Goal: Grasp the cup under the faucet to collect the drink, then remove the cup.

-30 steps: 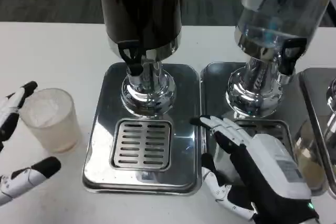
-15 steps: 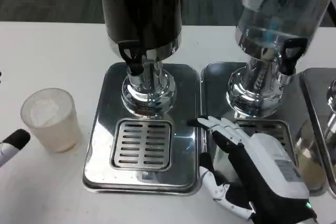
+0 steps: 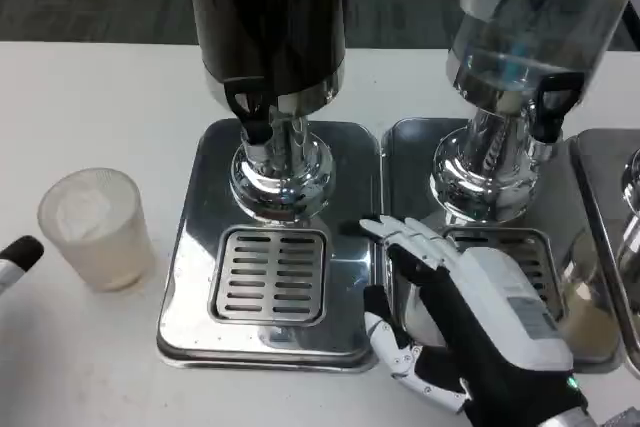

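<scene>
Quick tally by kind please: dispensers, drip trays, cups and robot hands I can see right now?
Dispensers: 3, the dark dispenser, the clear dispenser and one cut off at the right edge.
Drip trays: 3, left tray, middle tray, right tray cut off at the edge.
Cups: 1, the frosted cup.
Hands: 2, left hand, right hand.
Total: 9.

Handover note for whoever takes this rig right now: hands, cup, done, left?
Left hand: at the picture's left edge, apart from the cup, holding nothing visible.
Right hand: open, fingers spread over the seam between the two drip trays.
Cup: upright on the white table, left of the dark dispenser's tray, not under its faucet.
Done: cup is off the tray; its contents are hard to judge.
Left: confirm it was filled; otherwise grasp, place under faucet, collect, remove.
</scene>
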`<action>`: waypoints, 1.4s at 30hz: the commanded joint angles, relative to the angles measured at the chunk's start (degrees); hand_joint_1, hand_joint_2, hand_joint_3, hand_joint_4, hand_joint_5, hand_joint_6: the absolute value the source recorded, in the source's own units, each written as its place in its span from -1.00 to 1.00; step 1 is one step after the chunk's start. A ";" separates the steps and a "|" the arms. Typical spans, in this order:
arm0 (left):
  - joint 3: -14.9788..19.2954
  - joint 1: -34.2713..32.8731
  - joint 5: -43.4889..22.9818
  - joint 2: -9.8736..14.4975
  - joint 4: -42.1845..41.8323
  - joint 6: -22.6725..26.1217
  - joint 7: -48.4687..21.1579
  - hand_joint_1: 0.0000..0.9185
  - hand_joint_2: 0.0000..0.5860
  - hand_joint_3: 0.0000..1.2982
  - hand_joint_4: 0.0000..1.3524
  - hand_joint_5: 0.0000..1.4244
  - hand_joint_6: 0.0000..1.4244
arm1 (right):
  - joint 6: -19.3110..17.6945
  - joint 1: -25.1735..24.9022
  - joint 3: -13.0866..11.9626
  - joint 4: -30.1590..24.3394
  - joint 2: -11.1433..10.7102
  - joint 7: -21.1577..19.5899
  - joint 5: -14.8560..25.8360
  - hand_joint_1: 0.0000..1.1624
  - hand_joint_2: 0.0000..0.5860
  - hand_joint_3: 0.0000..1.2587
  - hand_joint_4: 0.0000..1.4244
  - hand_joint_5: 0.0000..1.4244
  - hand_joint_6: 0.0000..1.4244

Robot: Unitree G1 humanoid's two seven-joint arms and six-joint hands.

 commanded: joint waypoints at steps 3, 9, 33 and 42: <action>-3.60 -3.41 2.53 2.90 7.97 -2.65 3.11 -0.95 -0.87 -1.00 -1.00 -1.00 -0.85 | -0.36 -1.40 1.01 1.65 0.57 -1.47 -0.13 -0.12 1.00 -0.65 -0.80 -0.85 -0.65; -6.87 -6.01 5.28 4.85 14.07 -5.20 7.31 -0.90 -0.87 -1.00 -1.00 -0.98 -0.85 | -0.28 -1.94 1.42 2.26 0.62 -1.95 -0.24 -0.13 1.00 -0.64 -0.79 -0.84 -0.65; -15.55 -13.51 5.47 3.82 23.68 -11.35 12.05 -0.84 -0.85 -1.00 -1.00 -0.96 -0.84 | -1.16 -1.76 -0.50 1.90 -2.34 -1.29 2.37 -0.14 1.00 -0.62 -0.79 -0.84 -0.63; -17.95 -16.64 4.28 3.62 26.94 -13.70 8.64 -0.82 -0.85 -1.00 -1.00 -0.96 -0.83 | -1.07 -1.83 -0.97 1.75 -3.17 -1.22 3.34 -0.14 1.00 -0.62 -0.79 -0.84 -0.63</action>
